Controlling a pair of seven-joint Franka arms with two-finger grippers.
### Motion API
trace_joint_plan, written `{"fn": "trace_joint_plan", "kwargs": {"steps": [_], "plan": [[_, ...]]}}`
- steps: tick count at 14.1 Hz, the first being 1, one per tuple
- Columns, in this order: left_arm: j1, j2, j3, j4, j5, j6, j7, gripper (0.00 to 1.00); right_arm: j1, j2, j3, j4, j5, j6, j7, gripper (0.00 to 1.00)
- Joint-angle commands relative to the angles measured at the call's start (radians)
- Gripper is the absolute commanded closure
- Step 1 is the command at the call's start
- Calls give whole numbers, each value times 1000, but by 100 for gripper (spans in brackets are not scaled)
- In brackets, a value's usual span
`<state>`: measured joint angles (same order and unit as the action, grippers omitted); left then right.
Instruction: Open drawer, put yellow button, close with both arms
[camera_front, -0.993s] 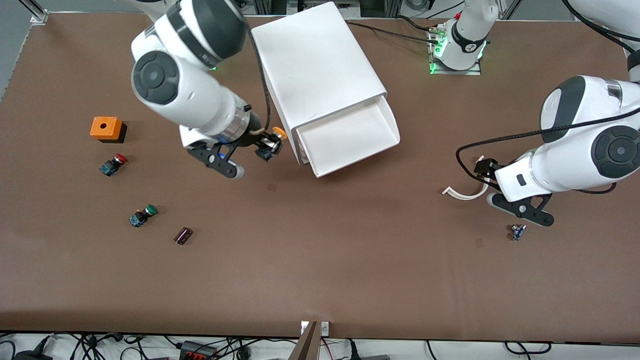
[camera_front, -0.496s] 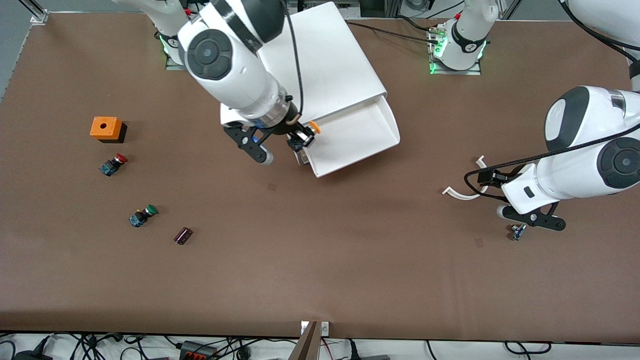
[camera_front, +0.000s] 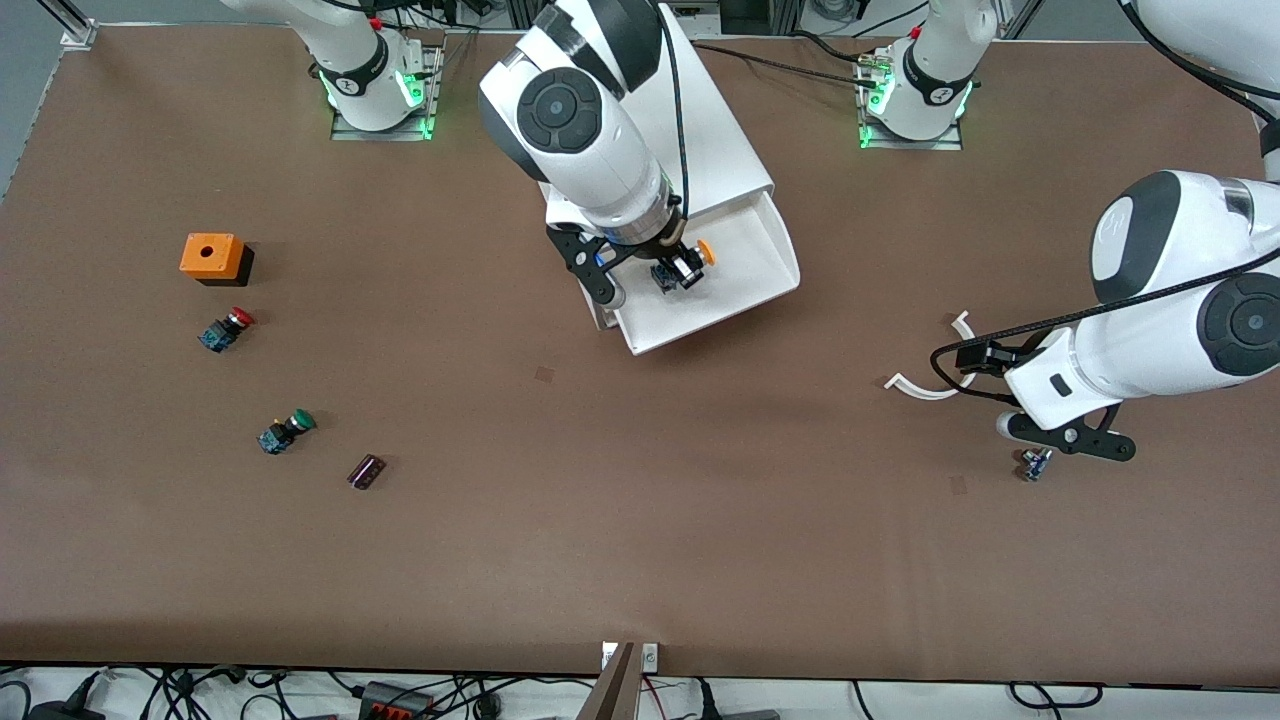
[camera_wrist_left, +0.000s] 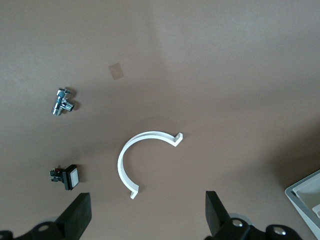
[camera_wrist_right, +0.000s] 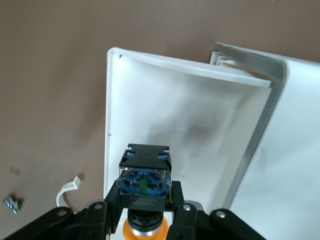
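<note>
yellow button over the open drawer, not yet let go

yellow button (camera_front: 697, 256) hangs in the right gripper (camera_front: 678, 270), whose fingers (camera_wrist_right: 178, 210) are clenched on its black-and-blue body, cap pointing toward the left arm's end of the counter (camera_front: 640, 520). it sits over the drawer (camera_front: 760, 290), which stands pulled out of the white cabinet (camera_front: 720, 150) (the tray looks empty in the right wrist view). the left gripper (camera_wrist_left: 147, 212) waits with fingers released over the counter near a white curved clip (camera_front: 935, 385) and a small metal fitting (camera_front: 1035, 463).

judging from here, the risks are in the release. dropped from this height, the round cap could let the button roll or bounce toward the tray's low front lip. a tilted release might leave it standing tall enough to catch the cabinet edge when both arms push the drawer shut.
</note>
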<state>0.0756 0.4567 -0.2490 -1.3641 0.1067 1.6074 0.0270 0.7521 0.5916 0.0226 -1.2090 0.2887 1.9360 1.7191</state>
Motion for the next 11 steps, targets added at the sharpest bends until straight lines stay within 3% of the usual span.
{"fn": "trace_joint_plan", "kwargs": {"steps": [1, 11], "plan": [[-4, 11, -1, 30, 15, -12, -9, 0, 1, 27, -6, 31, 30, -8, 126, 100], [-4, 11, -3, 30, 15, -12, -9, 0, 38, 54, -7, -4, 32, -5, 175, 100]]}}
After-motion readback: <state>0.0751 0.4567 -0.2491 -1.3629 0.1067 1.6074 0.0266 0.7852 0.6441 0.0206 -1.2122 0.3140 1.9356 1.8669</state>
